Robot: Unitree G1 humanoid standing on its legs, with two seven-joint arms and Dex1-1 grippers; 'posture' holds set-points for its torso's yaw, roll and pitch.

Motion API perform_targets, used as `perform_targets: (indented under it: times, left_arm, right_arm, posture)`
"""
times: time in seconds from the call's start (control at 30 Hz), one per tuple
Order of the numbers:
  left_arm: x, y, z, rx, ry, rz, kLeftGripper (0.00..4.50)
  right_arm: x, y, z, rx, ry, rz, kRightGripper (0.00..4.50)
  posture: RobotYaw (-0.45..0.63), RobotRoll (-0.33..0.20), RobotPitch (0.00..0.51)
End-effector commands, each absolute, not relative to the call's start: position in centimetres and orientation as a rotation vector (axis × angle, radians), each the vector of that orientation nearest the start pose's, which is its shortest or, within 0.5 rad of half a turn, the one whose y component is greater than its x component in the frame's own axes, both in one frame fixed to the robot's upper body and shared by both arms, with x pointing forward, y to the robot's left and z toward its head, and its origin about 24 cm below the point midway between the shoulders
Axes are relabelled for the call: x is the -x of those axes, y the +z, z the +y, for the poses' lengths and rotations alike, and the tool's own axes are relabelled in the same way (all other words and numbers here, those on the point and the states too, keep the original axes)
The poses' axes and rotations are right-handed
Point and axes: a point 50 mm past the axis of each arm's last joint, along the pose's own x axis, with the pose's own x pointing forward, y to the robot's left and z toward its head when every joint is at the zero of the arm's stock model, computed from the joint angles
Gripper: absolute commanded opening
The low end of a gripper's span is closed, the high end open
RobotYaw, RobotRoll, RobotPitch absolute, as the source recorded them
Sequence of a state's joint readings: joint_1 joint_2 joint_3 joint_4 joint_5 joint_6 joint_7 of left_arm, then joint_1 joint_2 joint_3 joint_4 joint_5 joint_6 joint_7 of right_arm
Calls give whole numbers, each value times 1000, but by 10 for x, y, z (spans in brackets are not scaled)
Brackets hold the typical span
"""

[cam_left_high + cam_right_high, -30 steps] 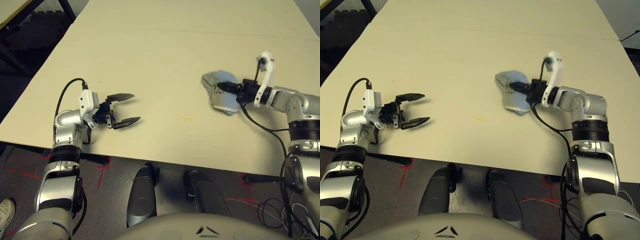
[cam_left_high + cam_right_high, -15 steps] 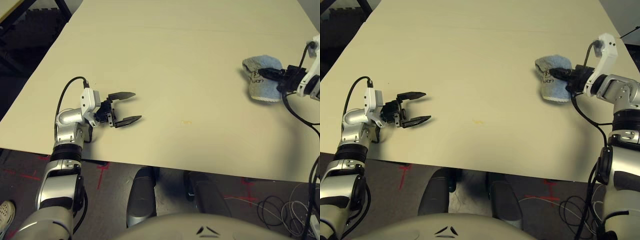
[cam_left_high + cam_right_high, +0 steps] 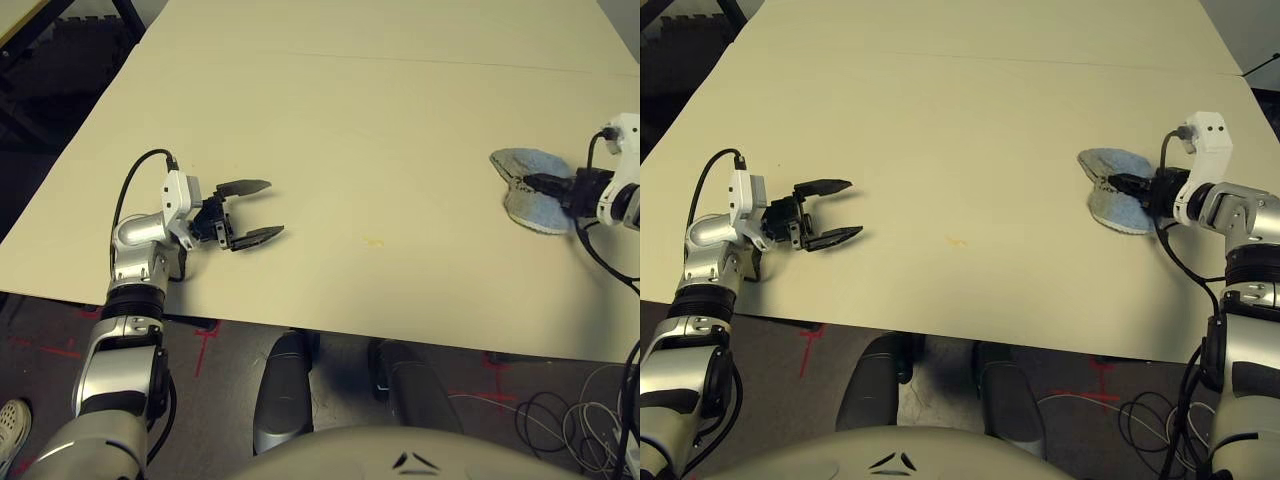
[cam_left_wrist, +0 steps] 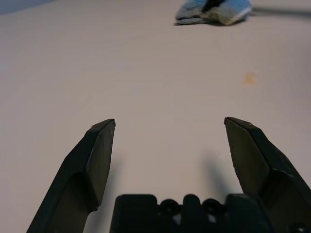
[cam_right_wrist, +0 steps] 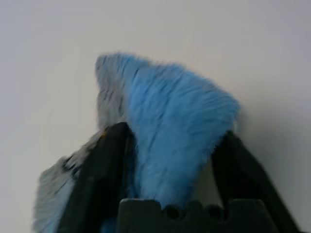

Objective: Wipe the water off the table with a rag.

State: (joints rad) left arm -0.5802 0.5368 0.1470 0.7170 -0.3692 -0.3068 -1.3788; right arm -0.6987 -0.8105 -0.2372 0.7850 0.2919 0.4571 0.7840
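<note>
Right wrist view shows the right end effector with its two black fingers squeezed onto the blue rag, so it is grasping the rag. In the left eye view the rag is bunched up on the cream counter, far out on the robot's right side. The small yellow-orange spot of water sits on the counter between the rag and the left end effector, and the rag is well apart from it. The left end effector is released, with its fingers spread wide and nothing between them. It hangs just over the counter, on the far side of the water spot from the rag.
</note>
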Motion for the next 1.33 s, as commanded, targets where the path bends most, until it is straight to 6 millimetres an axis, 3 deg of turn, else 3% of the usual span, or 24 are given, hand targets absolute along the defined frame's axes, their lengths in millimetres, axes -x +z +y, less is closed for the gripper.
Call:
perform_targets:
  times: [0.03,0.23,0.5,0.8,1.33]
  left_arm:
    - [-331,135,253,-119,-885,-211,4500]
    - [-353,162,283,11,-492,-274,4500]
    - [-358,169,321,-6,-161,-212,4500]
    - [-356,163,334,14,-53,-180,4500]
    - [-361,164,328,3,-58,-179,4500]
  right_arm:
    - [-322,180,-371,-36,130,105,4482]
    - [-318,195,-393,-32,-44,-119,4482]
    - [-308,183,-409,-5,-188,-182,4482]
    - [-289,160,-423,-32,-294,-181,4482]
    - [-286,151,-424,-80,-333,-197,4482]
  posture:
    - [104,0,207]
    - [126,0,199]
    - [139,0,186]
    - [122,0,183]
    - [92,0,181]
